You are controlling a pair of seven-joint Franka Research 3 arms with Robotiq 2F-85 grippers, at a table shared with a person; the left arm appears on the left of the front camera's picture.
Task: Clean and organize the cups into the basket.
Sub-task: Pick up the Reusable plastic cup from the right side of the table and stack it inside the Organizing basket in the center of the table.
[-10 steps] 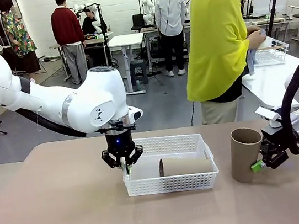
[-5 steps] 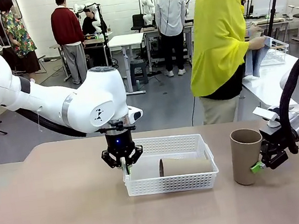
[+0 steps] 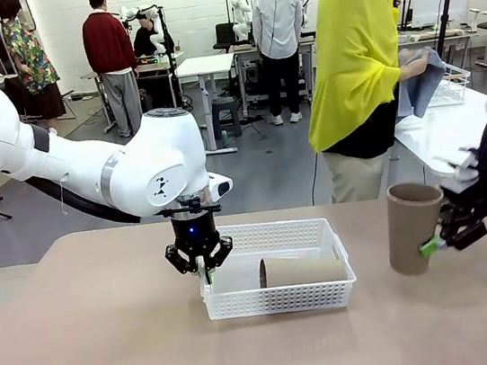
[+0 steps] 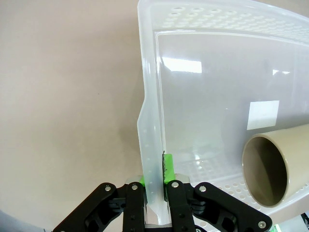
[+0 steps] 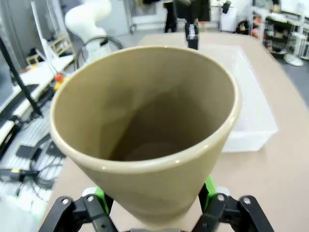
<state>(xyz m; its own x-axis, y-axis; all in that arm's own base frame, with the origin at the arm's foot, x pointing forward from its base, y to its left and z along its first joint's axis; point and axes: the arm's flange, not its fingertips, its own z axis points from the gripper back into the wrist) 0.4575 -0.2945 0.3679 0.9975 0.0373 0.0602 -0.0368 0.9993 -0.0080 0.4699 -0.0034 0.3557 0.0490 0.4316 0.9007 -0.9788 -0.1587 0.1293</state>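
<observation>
Clamps the left pincer (image 3: 202, 272) shut on the left wall of the basket (image 3: 283, 302), with one brown cup (image 3: 301, 270) lying inside. Grips a second brown cup (image 3: 413, 229) upright in the right pincer (image 3: 434, 246), closed low on its side, well right of the basket. Risks a slip on the taper, or a knock against the rim going in.

taupe cup (image 3: 413, 227), white lattice basket (image 3: 283, 299), beige table (image 3: 94, 349)

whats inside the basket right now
One taupe cup lies on its side in the basket, mouth toward the left pincer clamping the wall. The floor beneath the cup is covered.
</observation>
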